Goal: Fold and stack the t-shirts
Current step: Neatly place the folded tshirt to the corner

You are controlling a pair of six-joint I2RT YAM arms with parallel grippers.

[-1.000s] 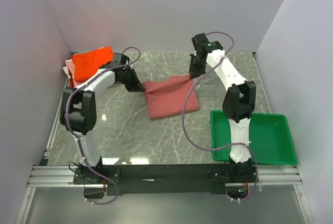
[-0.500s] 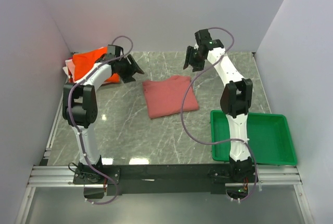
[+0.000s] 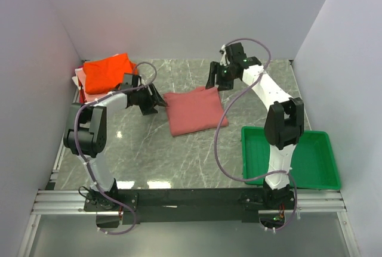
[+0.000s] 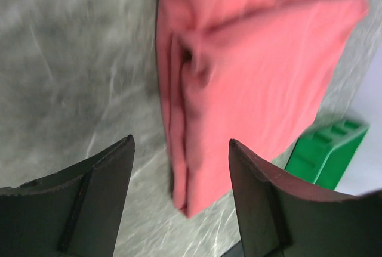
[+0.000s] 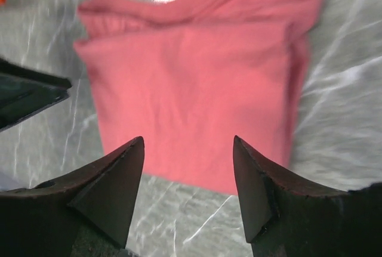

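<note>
A folded salmon t-shirt (image 3: 194, 111) lies flat on the marble table's middle. My left gripper (image 3: 156, 103) stands open just left of it, apart from the cloth; in the left wrist view the open gripper (image 4: 181, 140) faces the shirt's layered edge (image 4: 250, 72). My right gripper (image 3: 215, 81) hangs open over the shirt's far right corner, holding nothing; in the right wrist view the open gripper (image 5: 188, 138) frames the shirt (image 5: 197, 78) below it. A folded orange t-shirt (image 3: 107, 72) tops a pile at the back left, with pale cloth (image 3: 80, 85) under it.
A green plastic tray (image 3: 292, 158) sits at the near right, also seen as the green tray (image 4: 325, 149) beyond the shirt in the left wrist view. White walls close in the table on the left, back and right. Both arms' cables hang over the table.
Both grippers were shut on the salmon shirt's far edge and have opened and let it go. The shirt now lies folded; the left gripper has dropped beside its left edge.
</note>
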